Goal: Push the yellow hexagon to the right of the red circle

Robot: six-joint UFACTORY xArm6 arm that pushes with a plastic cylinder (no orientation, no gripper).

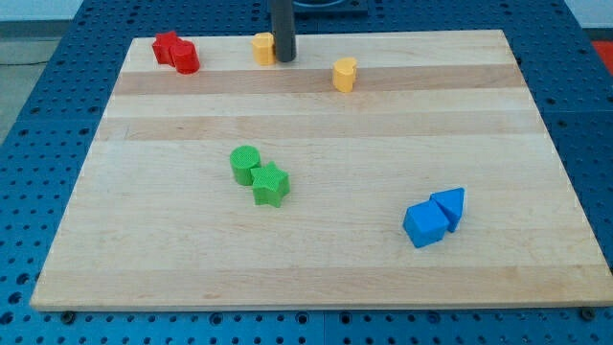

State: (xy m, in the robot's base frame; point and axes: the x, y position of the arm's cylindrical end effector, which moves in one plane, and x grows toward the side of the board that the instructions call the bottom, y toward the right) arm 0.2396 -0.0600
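Well, the wooden board (316, 259) fills most of the view, lying on a blue perforated bench (38, 115). Down toward its bottom right corner sit two blue blocks (433, 218), touching. Near the middle, a green cylinder (245, 164) and a green star (271, 184) press together.

Along the top edge, toward the top left corner, a red star-like block (167, 47) touches the red circle (187, 59). The yellow hexagon (263, 47) sits at the top edge, a little left of centre, near the red circle on its left but apart from it. Another yellow block (345, 74), its shape unclear, stands further right.

The rod has no jaws to open or close; my tip (284, 59) rests right against the hexagon's right side.

I judge the hexagon a light, rigid plastic piece that slides easily on smooth wood and may spin if pushed off-centre. A flat face, pushed through its middle, looks the safest contact.
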